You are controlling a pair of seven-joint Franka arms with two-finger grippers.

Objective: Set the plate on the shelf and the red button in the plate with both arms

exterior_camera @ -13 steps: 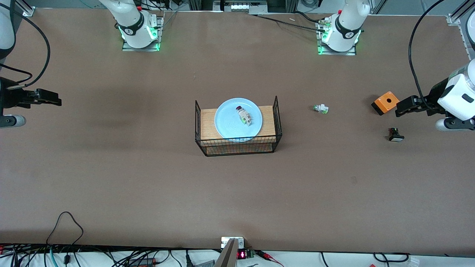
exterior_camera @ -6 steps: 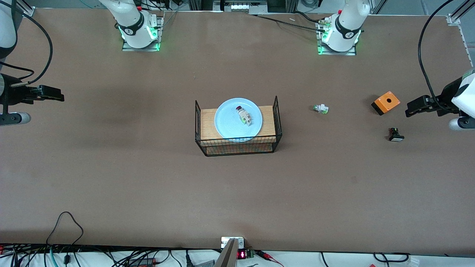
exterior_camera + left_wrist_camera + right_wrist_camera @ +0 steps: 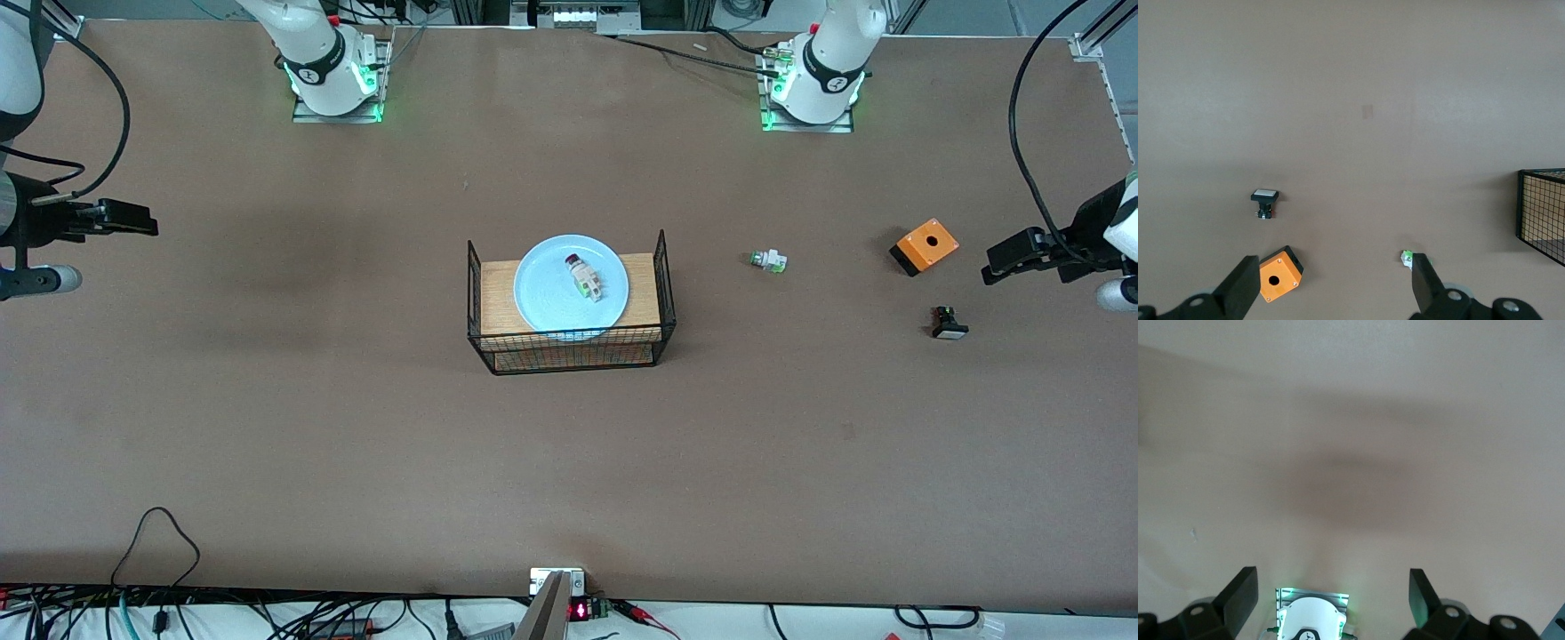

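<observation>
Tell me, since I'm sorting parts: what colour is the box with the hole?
Orange, with a dark round hole; the box shows best in the front view.

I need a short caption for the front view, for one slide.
Red button lies on the plate atop the wire rack; both open claws, left and right, wait at the table's ends.

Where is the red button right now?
In the front view, the red button lies on the plate, which sits on the wooden board of the wire rack at mid-table. Neither gripper is near it.
</observation>
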